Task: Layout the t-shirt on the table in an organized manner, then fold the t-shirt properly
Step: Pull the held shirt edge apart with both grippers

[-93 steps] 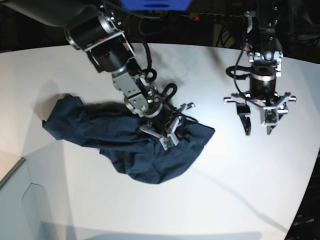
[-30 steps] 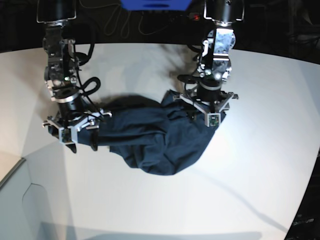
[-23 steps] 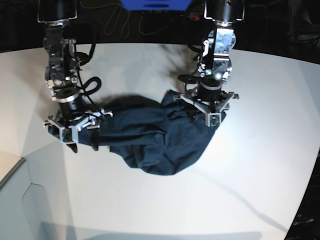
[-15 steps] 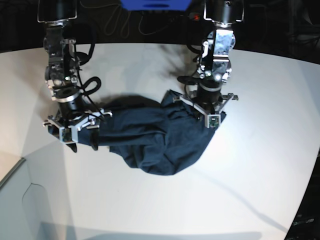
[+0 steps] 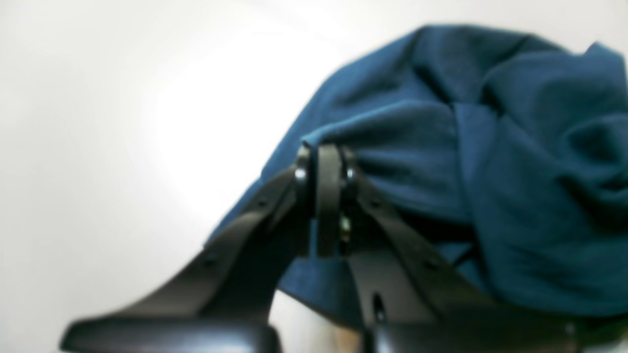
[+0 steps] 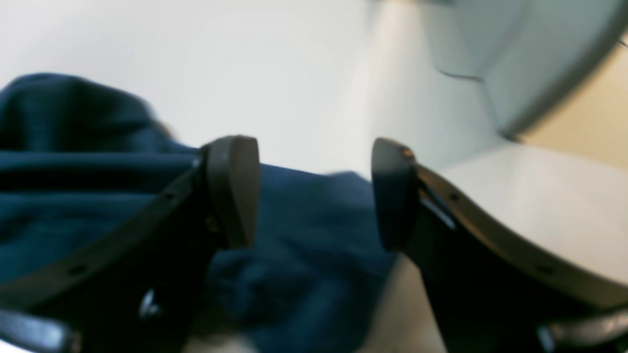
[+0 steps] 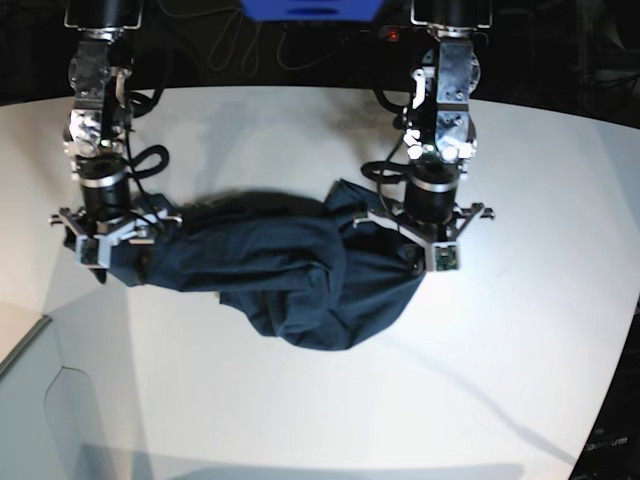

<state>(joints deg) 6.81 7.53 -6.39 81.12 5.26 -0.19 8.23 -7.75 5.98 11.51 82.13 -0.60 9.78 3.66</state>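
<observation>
The soft, crumpled dark blue cloth t-shirt [image 7: 300,275] lies bunched on the smooth white bench [image 7: 520,330]; the left claw [image 5: 324,169] pinches its fold tight; the right claw [image 6: 314,191] gapes wide over its edge.

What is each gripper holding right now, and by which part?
The left gripper is shut on a bunched fold at one edge of the t-shirt. The right gripper is open over the opposite edge, holding nothing.

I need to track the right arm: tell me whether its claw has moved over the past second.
Yes. The right claw has shifted toward the table's left edge in the base view, over the t-shirt's end.
</observation>
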